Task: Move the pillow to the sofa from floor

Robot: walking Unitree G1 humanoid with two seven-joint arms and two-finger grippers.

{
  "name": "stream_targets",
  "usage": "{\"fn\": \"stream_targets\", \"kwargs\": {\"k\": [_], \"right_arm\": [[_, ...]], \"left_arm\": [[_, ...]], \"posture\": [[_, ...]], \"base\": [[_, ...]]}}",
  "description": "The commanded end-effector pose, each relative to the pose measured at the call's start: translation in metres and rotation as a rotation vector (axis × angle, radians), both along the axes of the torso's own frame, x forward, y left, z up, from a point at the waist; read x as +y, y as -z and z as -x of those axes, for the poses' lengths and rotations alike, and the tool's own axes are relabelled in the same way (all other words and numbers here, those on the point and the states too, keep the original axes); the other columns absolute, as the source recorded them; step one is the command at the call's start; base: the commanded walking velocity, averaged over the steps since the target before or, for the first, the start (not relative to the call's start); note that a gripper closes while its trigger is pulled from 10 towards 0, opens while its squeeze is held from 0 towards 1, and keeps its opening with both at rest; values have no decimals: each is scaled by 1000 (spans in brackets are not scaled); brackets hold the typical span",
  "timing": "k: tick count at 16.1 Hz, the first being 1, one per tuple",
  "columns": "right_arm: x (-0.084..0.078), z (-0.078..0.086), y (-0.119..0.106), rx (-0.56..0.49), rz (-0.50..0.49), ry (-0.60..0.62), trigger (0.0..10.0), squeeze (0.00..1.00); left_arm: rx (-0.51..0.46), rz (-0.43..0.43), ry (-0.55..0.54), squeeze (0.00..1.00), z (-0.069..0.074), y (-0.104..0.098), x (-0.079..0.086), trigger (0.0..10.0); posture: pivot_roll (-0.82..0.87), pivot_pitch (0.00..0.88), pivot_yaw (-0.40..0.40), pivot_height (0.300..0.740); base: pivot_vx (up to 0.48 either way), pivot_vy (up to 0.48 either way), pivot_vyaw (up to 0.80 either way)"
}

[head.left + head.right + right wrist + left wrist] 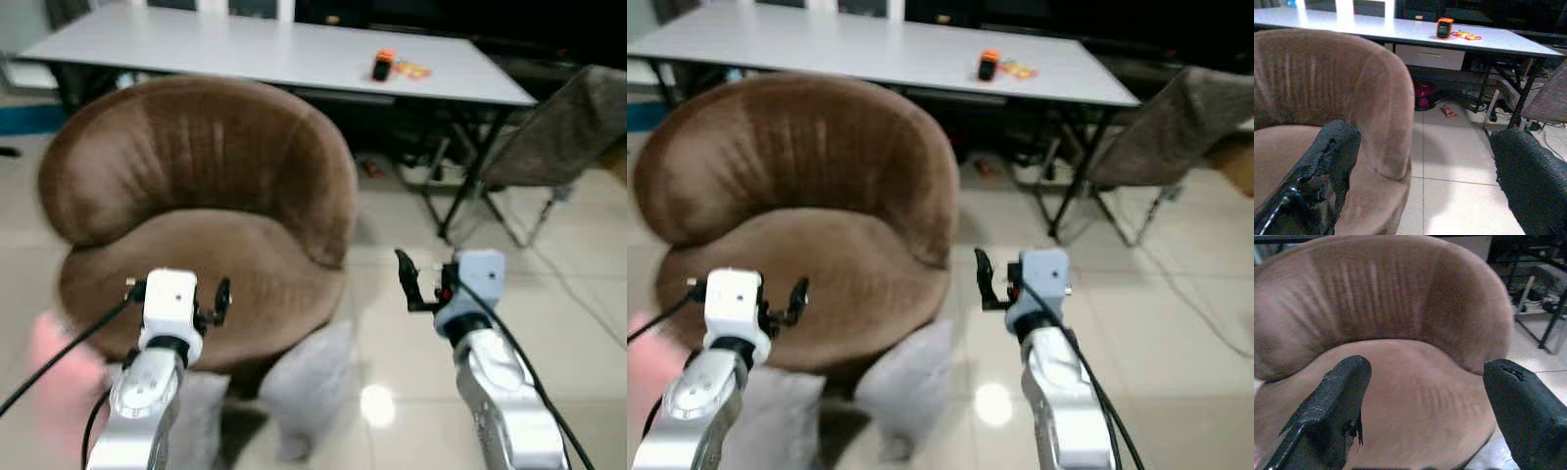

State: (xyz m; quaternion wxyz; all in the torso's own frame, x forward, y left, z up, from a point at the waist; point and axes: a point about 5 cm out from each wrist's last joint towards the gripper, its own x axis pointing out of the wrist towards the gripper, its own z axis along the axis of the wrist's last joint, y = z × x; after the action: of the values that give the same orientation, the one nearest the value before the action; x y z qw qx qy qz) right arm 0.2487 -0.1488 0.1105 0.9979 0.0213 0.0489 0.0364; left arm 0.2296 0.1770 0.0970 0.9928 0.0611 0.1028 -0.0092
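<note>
Pillow [313,377], grey-white, lies on the tile floor [411,343] against the front base of the brown sofa [196,196]. Left gripper [1425,396] hangs over the seat, jaws wide apart, empty. Right gripper [1425,166] hangs just past the sofa's right side, jaws apart, empty. Grey table [294,49] stands behind.

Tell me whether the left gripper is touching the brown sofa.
Apart. In the left wrist view the left gripper hangs open before the sofa, its seat visible between the fingers, no contact.
</note>
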Motion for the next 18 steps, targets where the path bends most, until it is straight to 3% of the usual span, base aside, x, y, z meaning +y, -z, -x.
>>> {"fn": "stream_targets", "kwargs": {"k": [1, 2, 4, 9, 18], "right_arm": [[-9, 2, 4, 29, 9, 30, 10000, 0], [-9, 3, 4, 27, 3, 25, 10000, 0], [-10, 3, 4, 3, 86, 33, 10000, 0], [-10, 1, 7, 18, 45, 24, 10000, 0], [-14, -3, -5, -53, 96, 45, 10000, 0]], "left_arm": [[-21, 5, 19, 0, -1, -4, -8, 10000], [-26, 9, 19, 0, -1, -4, -8, 10000], [-32, -8, 19, 0, -1, -4, -8, 10000], [-33, -18, 19, 0, 0, -4, -8, 10000], [-40, -27, 20, 0, 1, -4, -6, 10000]], "posture": [[9, 0, -66, 740], [9, 0, -66, 740], [13, 0, -72, 740], [16, 0, -77, 740], [18, 0, -85, 740]], "base": [[0, 0, 0], [0, 0, 0], [0, 0, 0], [0, -415, 608], [0, -442, 0]]}}
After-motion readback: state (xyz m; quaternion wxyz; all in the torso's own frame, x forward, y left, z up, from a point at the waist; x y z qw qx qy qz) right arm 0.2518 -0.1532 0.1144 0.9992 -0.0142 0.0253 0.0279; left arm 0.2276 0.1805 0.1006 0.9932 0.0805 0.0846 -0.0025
